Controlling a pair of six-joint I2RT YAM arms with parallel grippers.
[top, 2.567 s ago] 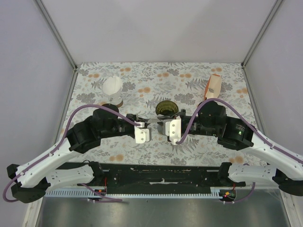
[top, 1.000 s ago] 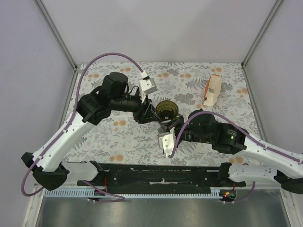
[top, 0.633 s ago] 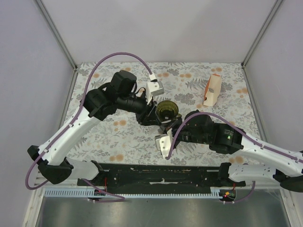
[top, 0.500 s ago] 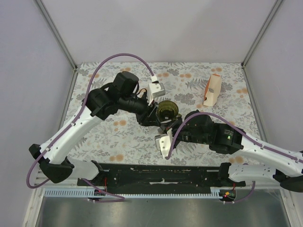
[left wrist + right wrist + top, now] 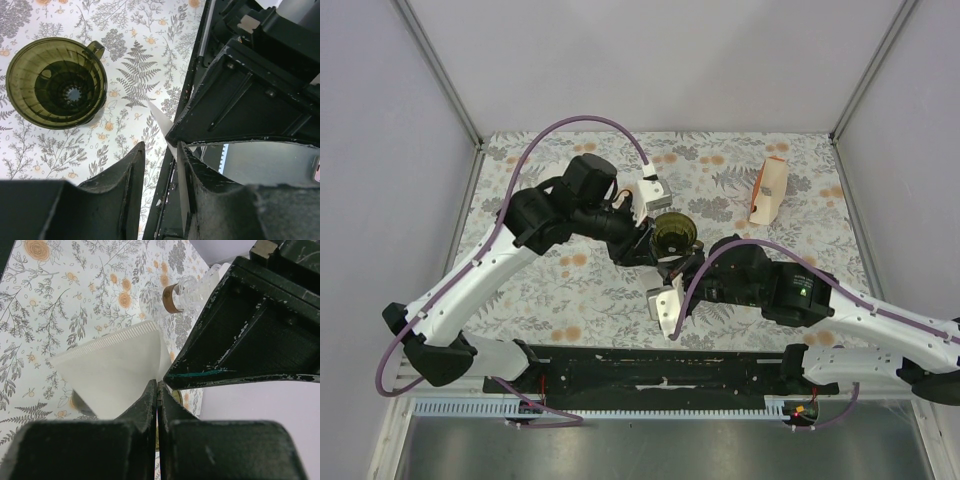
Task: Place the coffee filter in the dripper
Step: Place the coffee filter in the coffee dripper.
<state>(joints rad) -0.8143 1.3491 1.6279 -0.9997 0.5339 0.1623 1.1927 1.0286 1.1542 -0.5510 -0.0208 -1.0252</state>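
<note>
While the right end effector point(image 5: 157, 390) pinches the coffee filter point(image 5: 112, 370) flat between its fingers, the left end effector point(image 5: 159, 146) is spread with the filter's edge in its gap, near the dripper point(image 5: 55, 82) standing upright on the surface point(image 5: 135, 75).

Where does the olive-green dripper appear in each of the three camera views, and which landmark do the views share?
Top external: the dripper sits near the picture's centre.
Left wrist: the dripper is upper left, seen from above, handle at its upper right.
Right wrist: not clearly in it; the coffee filter covers that spot.
Shared landmark: the floral table cover.
</note>
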